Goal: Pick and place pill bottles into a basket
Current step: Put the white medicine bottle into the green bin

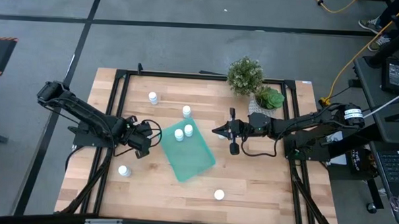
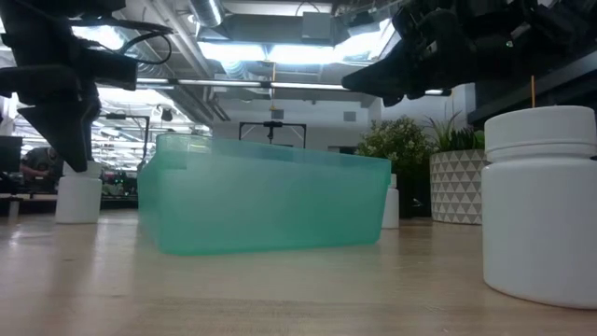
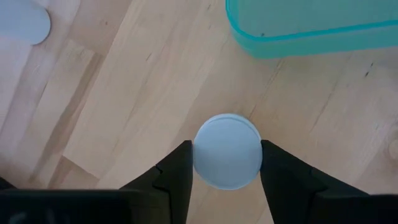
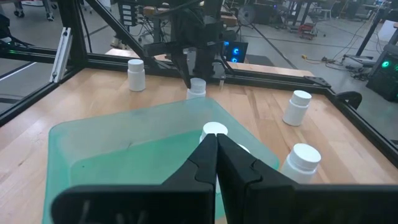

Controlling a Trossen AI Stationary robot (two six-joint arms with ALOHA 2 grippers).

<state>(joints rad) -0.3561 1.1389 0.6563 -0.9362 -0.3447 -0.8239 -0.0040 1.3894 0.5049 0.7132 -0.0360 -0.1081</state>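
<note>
The teal basket [image 1: 186, 150] lies mid-table with two white pill bottles [image 1: 179, 134] [image 1: 188, 130] standing in it. My left gripper [image 1: 146, 133] is just off the basket's left corner, pointing steeply down and shut on another pill bottle [image 3: 227, 151]. Loose bottles stand on the wood at the far left [image 1: 153, 97], behind the basket [image 1: 186, 111], at the near left [image 1: 123, 170] and near the front edge [image 1: 219, 194]. My right gripper [image 1: 220, 132] hovers shut and empty, right of the basket. My left gripper pinches the bottle's round cap [image 3: 205, 134] between its two fingers [image 3: 177, 171], one on each side. The fingers come from above, slanting steeply down. The bottle stands upright on the table [image 2: 79, 199], close to the basket's rim [image 3: 292, 38].
Two potted plants [image 1: 245, 75] [image 1: 269, 98] stand at the far right; one pot is white and patterned [image 2: 457, 187]. A black frame [image 1: 120, 75] borders the table. Bare wood lies at the near left and near right of the basket.
</note>
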